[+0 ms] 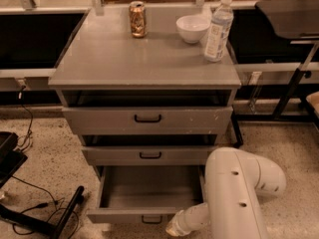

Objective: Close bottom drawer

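The bottom drawer (144,190) of the grey cabinet (144,63) stands pulled out, its plain grey box empty. Its low front (114,216) with a small black bar handle (151,219) is at the frame's lower edge. My white arm (234,193) comes in from the lower right. The gripper (175,228) is at the end of a slim white link, just right of the drawer front's handle, near the front's right end. The middle drawer (149,155) and the taller top drawer (147,118) are slightly ajar.
On the cabinet top stand a can (137,19), a white bowl (193,29) and a plastic bottle (218,28). Black cables and a stand (45,213) lie on the speckled floor at left. A black table leg (291,88) stands at right.
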Robot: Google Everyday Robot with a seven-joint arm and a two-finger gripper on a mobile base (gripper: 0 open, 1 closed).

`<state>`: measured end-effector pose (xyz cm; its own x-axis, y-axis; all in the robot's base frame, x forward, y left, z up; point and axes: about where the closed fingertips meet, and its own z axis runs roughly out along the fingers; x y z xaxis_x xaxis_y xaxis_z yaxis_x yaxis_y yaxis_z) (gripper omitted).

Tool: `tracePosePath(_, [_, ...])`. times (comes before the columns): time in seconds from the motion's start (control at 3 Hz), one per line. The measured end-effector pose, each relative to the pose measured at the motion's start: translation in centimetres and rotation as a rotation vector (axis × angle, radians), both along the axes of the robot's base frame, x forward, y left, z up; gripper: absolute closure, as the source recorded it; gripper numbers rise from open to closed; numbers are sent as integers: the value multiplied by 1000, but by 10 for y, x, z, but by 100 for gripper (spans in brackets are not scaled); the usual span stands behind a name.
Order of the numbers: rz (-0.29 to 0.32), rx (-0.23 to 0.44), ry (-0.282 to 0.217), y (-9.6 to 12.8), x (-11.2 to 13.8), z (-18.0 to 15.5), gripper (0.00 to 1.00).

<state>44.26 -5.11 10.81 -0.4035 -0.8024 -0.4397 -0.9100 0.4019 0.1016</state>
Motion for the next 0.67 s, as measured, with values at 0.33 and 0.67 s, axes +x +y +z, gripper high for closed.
tracePosePath(0.33, [0,0,0,0,-1,0,100])
tracePosePath(0.67, [24,6,-69,19,34,19,100])
